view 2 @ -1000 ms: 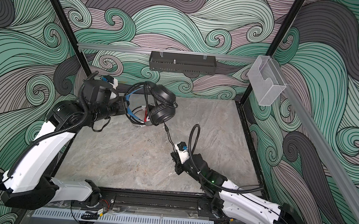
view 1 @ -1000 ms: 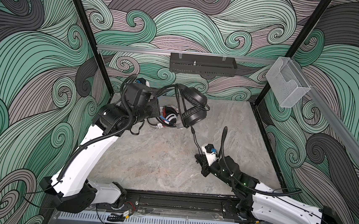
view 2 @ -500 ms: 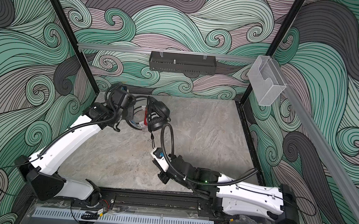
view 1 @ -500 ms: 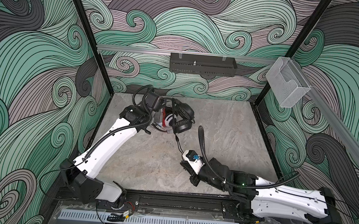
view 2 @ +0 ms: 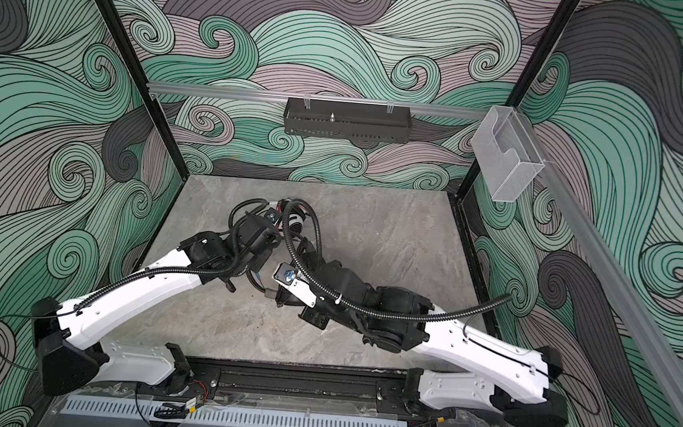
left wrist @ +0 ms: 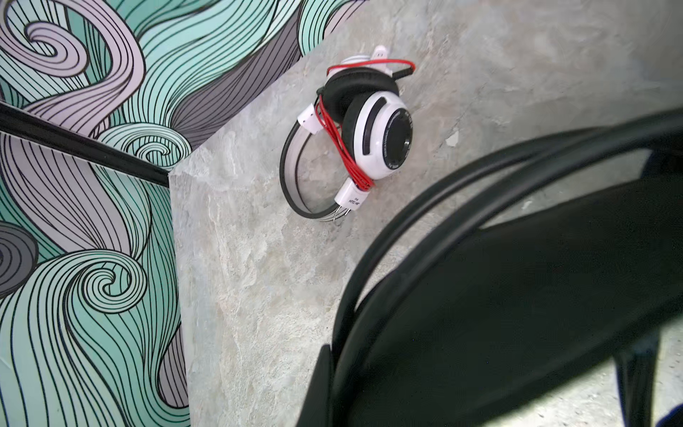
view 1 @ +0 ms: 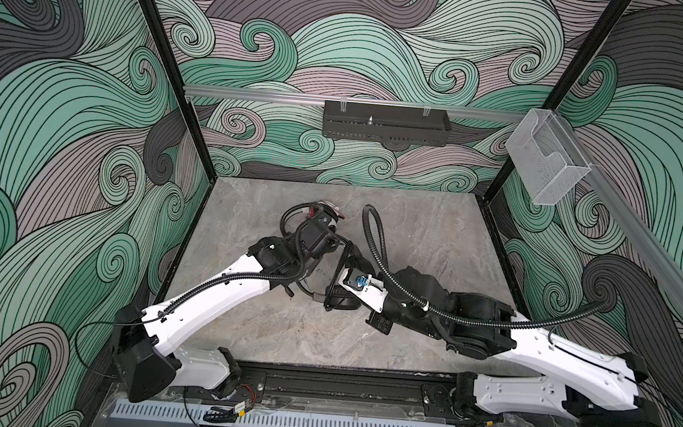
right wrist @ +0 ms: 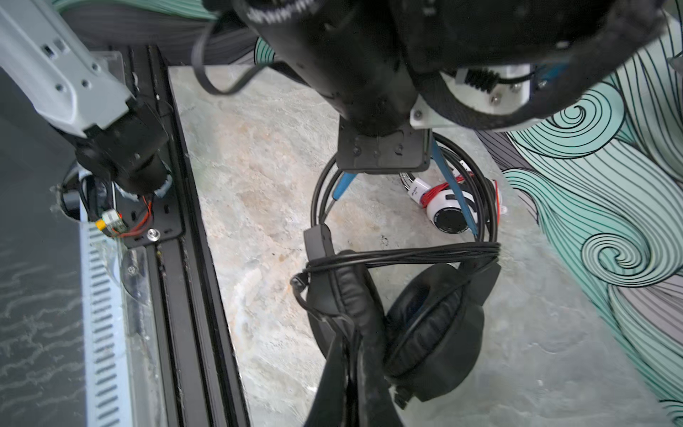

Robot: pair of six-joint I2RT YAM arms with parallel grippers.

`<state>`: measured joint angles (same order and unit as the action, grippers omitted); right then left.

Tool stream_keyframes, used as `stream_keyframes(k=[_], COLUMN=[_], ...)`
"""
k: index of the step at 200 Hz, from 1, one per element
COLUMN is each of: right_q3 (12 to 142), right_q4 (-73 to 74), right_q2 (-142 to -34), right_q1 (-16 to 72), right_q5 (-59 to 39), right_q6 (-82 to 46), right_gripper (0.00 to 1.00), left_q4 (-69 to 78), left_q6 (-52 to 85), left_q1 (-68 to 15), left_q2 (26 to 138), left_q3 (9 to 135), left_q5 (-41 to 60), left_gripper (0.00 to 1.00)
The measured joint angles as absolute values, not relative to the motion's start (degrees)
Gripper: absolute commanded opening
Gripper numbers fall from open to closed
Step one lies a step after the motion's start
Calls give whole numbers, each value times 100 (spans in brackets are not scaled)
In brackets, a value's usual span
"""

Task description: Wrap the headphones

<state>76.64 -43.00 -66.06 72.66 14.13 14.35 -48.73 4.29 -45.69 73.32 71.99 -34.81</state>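
Top views: white headset [view 1: 330, 211] mostly hidden behind the left arm [view 1: 313, 237]; only a white-and-red sliver shows. Black headset [view 1: 341, 302] largely covered by the right arm [view 1: 408, 295]. Left gripper [right wrist: 382, 168]: fingertips hidden in both. Left wrist view: dark mass [left wrist: 517, 314], blurred, cut by two edges; finger or headband, cannot tell. Label [left wrist: 353, 201] print too small to read. Right wrist view: right gripper [right wrist: 354, 355] blurred, cut off at the edge, black cord [right wrist: 403, 255] running into it.

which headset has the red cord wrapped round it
The white headset, lying on the table; the black headset is bound with a black cord instead.
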Motion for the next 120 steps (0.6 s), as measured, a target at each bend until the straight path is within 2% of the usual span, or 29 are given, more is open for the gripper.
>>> stream_keyframes(k=[51, 120], right_q3=[7959, 8101], right_q4=[-4989, -5354], right_q2=[-6930, -7102], right_q1=[7271, 7354], right_q5=[1404, 1682], right_q6=[2565, 3614], right_gripper=[0, 0], left_q4=[-5092, -5645], left_q6=[14, -165], left_q1=[-4768, -4781], left_q2=[6534, 6383], left_q3=[7098, 7102], left_q5=[-2235, -1037], left_gripper=[0, 0])
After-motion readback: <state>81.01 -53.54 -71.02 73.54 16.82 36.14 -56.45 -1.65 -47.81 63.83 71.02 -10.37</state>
